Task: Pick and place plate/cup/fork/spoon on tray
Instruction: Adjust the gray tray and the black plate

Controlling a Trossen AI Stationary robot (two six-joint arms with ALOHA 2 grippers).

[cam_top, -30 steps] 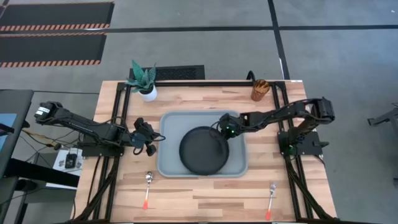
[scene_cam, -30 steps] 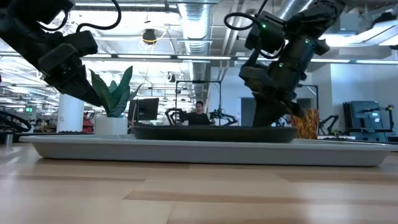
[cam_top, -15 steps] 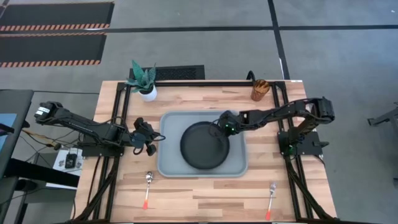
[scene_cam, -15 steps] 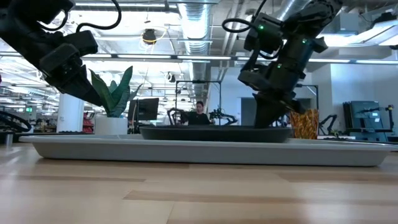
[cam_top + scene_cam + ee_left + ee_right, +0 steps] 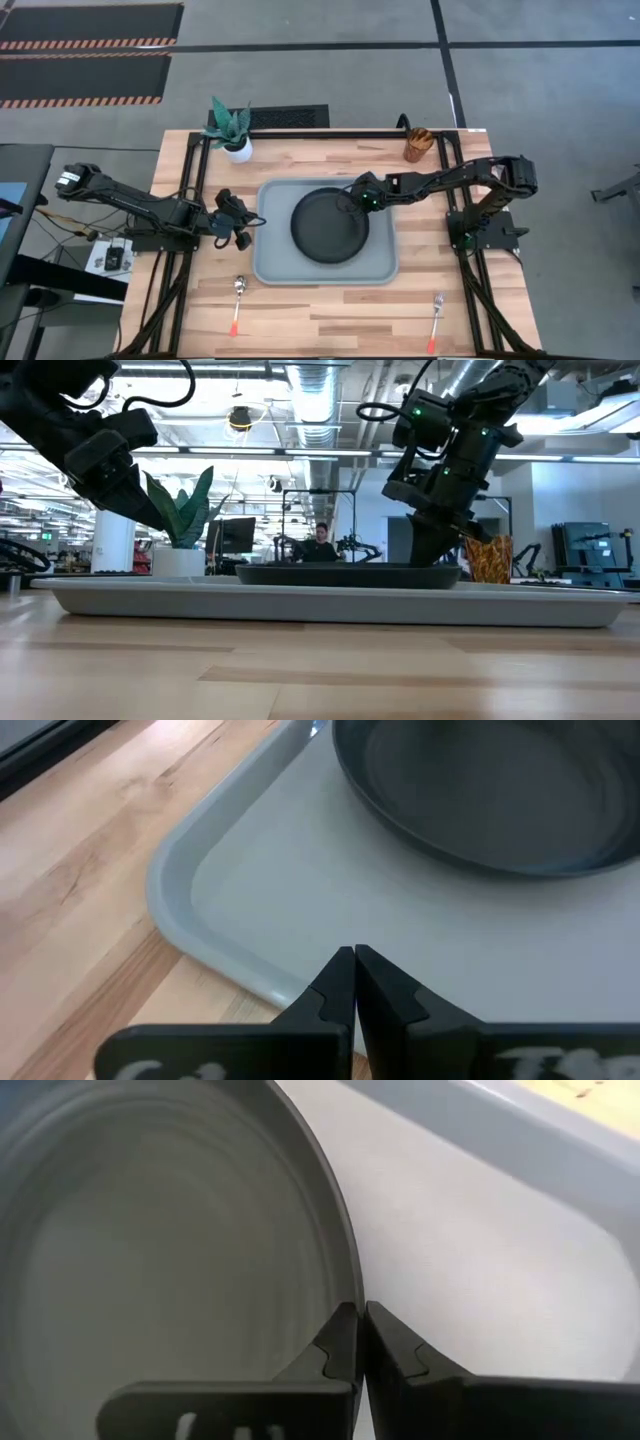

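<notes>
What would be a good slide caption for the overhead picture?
Right gripper pinching the black plate's rim on the grey-blue tray.

Black plate [image 5: 329, 227] flat on the grey-blue tray [image 5: 272, 262]; amber cup [image 5: 416, 145] upright far right; spoon [image 5: 238, 301], fork [image 5: 435, 320] on the near edge

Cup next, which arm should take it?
Right, probably. The cup stands at the table's far right corner, on the right arm's side. But the right gripper is shut on the plate rim and must release first. The left gripper, shut, waits by the tray's left edge.
</notes>
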